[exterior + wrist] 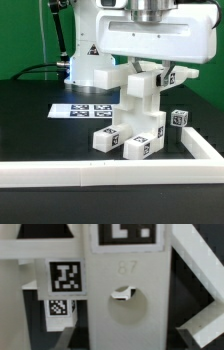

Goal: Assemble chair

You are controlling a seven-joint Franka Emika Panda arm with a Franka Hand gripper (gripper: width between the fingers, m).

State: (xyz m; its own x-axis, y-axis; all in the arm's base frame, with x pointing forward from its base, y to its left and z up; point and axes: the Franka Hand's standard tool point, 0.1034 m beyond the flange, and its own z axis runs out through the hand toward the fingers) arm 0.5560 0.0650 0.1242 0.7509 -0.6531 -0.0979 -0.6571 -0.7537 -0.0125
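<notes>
The chair [132, 122] stands half-built on the desk [30, 120], just behind the border rail [60, 172]. Your tool [152, 76] straddles its top piece and clamps it there. Keep the assembly upright, push straight along the joint, and avoid twisting.

White parts, black-and-white tags, black table.
The half-built chair [135, 118] is plain white; its blocks carry square tags [66, 277] with blocky black pixel patterns on white borders, and one white face bears a faint grey "87". The loose block [178, 117] is white with the same kind of tag. The table [30, 120] is matte black, the border rail [100, 173] white, the marker board [82, 109] white with black-patterned squares, and the arm housing [150, 30] white.
</notes>
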